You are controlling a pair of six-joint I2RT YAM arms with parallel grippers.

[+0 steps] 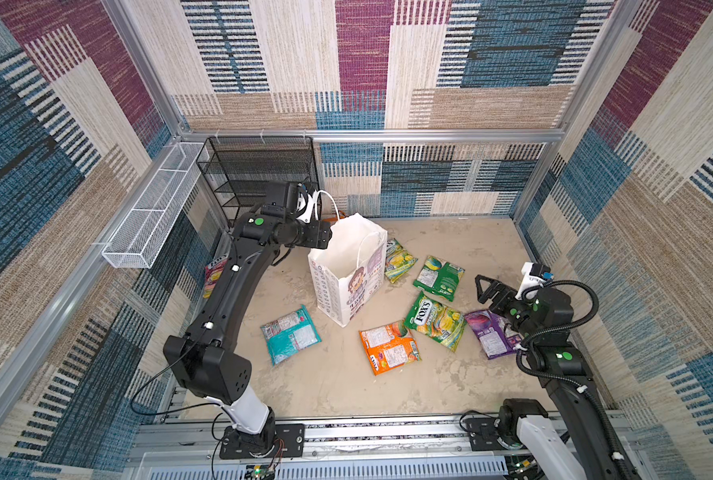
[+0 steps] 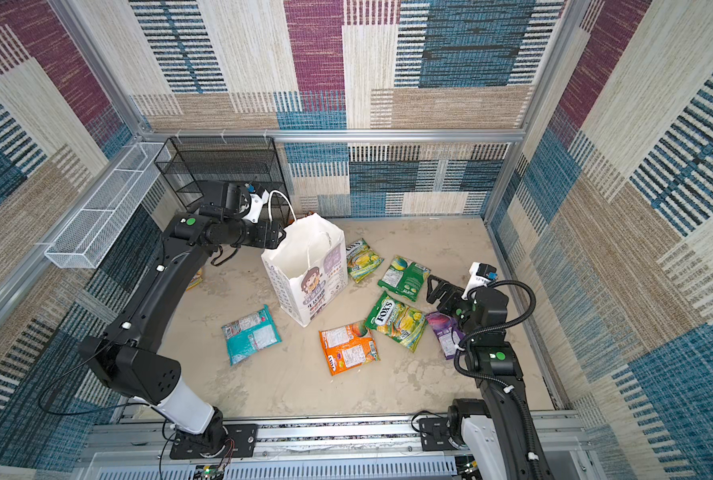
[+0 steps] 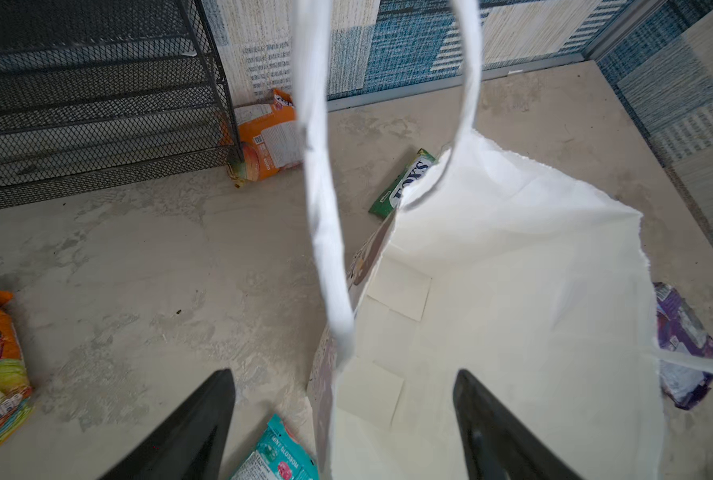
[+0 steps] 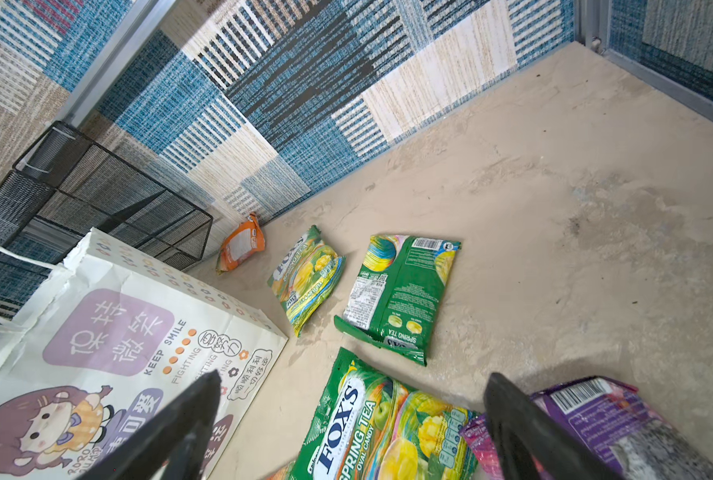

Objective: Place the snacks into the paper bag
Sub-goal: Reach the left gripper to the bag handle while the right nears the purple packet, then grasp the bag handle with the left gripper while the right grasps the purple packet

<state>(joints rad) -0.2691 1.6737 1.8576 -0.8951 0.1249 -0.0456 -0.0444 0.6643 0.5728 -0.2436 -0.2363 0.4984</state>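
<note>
The white paper bag point(image 1: 348, 270) stands upright and open mid-table, one cord handle point(image 3: 319, 208) arching up. My left gripper point(image 3: 344, 399) is open at the bag's left rim, with the near wall between its fingers. Around the bag lie the snacks: teal point(image 1: 290, 334), orange point(image 1: 389, 347), green FOX'S point(image 1: 436, 320), a green one back-side up point(image 1: 439, 277), yellow-green point(image 1: 398, 259) and purple point(image 1: 492, 332). A pink-yellow pouch point(image 1: 213, 270) shows under the left arm, and another orange one point(image 3: 265, 137) lies by the rack. My right gripper point(image 4: 352, 386) hangs open and empty near the purple pouch.
A black mesh rack point(image 1: 259, 174) stands at the back left, close behind the bag. A white wire basket point(image 1: 151, 208) hangs on the left wall. Patterned walls close in the table on three sides.
</note>
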